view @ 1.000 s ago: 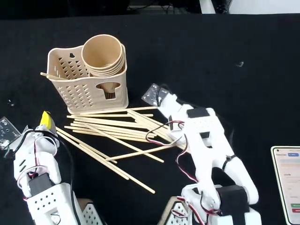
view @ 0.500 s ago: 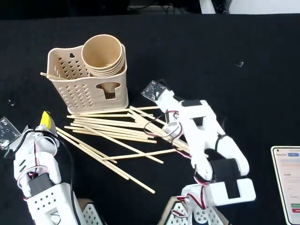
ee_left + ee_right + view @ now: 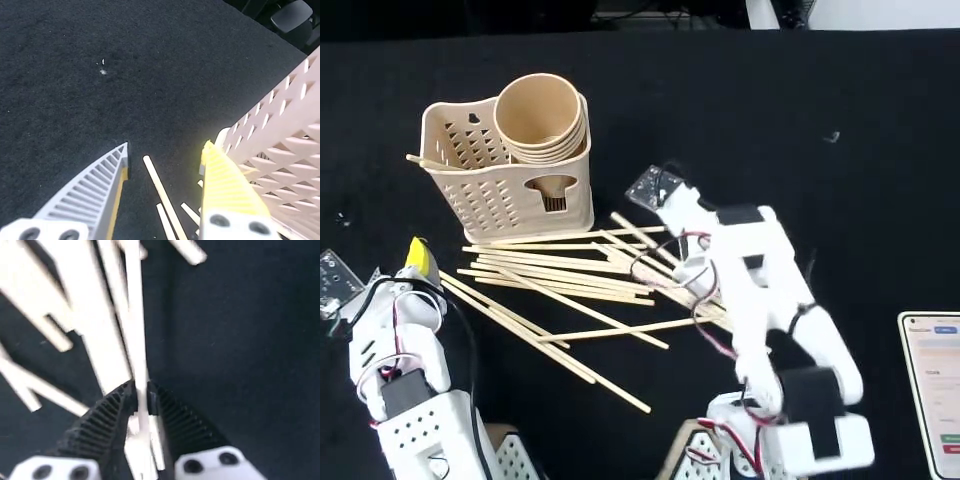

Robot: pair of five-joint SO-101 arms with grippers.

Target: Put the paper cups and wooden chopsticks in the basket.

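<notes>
Wooden chopsticks (image 3: pixel 560 272) lie fanned on the bench (image 3: pixel 840 200) just beside the basket (image 3: pixel 510 205), and the right hand (image 3: pixel 141 392) is pinched tight on 1, likely to lift it clear. Paper cups (image 3: pixel 540 115) sit stacked inside the basket. Left hand (image 3: pixel 165 150) gapes wide, holding nothing, beside the basket wall. Crossed sticks could snag; a phone (image 3: pixel 932 380) lies well away from the basket.

Robotics test bench, from where I sit.
I'm working over a black-clothed table (image 3: pixel 840 100). Right of the basket (image 3: pixel 510 200) stands a white printed arm (image 3: pixel 755 265) trailing bare wires (image 3: pixel 703 335), and farther right a lit screen (image 3: pixel 932 385) lies at the edge.
</notes>
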